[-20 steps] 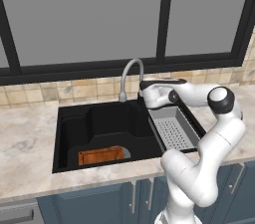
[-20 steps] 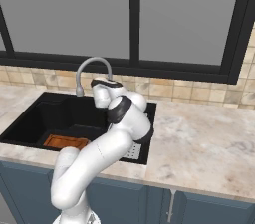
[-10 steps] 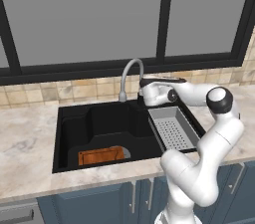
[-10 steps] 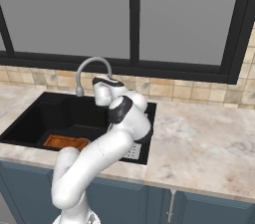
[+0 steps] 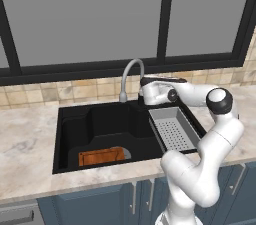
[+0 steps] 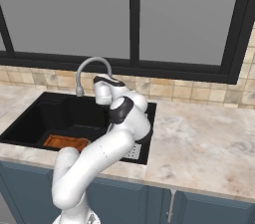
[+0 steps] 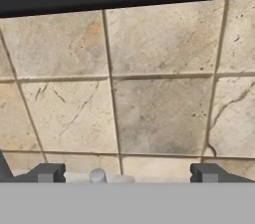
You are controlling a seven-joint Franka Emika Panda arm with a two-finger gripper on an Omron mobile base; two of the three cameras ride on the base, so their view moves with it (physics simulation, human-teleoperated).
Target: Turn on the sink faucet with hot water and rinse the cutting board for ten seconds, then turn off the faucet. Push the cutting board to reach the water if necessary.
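One sink faucet [image 5: 131, 74], one cutting board [image 5: 101, 156] at the sink's [image 5: 70, 129] 7 o'clock. One gripper [image 7: 127, 172], fingers apart, facing wall tiles [image 7: 159, 113].

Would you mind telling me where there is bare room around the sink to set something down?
Free: the marble counter left of the sink, and the wide stretch on its other side. Inside, the dark floor behind the cutting board is bare. Crowded: the perforated tray side, where the open gripper sits by the faucet.
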